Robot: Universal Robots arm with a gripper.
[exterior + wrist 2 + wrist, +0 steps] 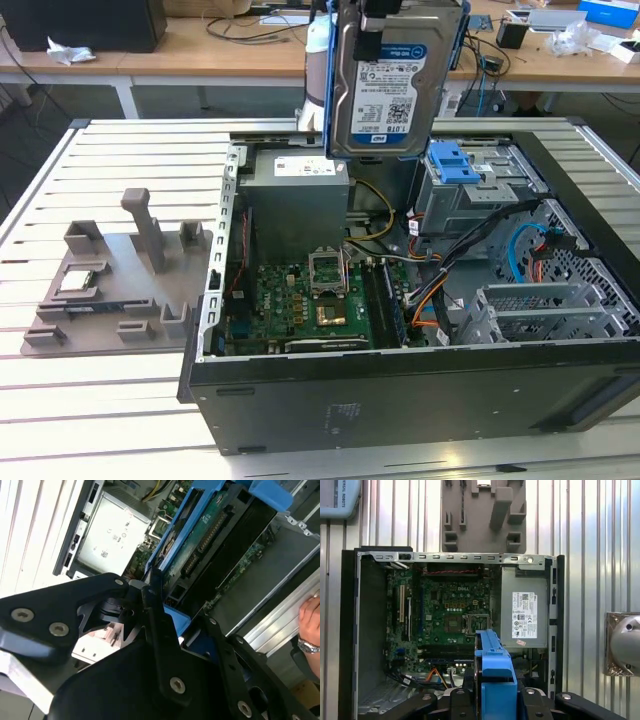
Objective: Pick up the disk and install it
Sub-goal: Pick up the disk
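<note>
The disk (385, 90) hangs upright in the air over the open computer case (400, 400). Its white-and-blue barcode label faces the exterior view, though the print is not read here. Blue carrier rails run down both of its long edges. The end effector (495, 702) is closed onto it: in the first wrist view black fingers (532, 700) press against either side of the blue carrier. The second wrist view shows the disk's green circuit-board underside (200, 535) running away from the black linkages. In the exterior view the disk's lower edge sits just above the grey power supply (300, 200), which carries a white sticker of its own. How much air lies between them cannot be judged. Lower, and toward the exterior view's right, stands the grey drive cage (470, 195) with a blue latch (450, 162) on top, apart from the disk. The case lies on its side with the motherboard (310, 300) exposed and orange and black cables (440, 290) strung across its floor. It rests on a slatted metal desk (100, 400). A grey fixture plate (120, 270) sits beside it on the exterior view's left. In the second wrist view a person's hand (310, 617) with a wristwatch rests at the desk's edge.
</note>
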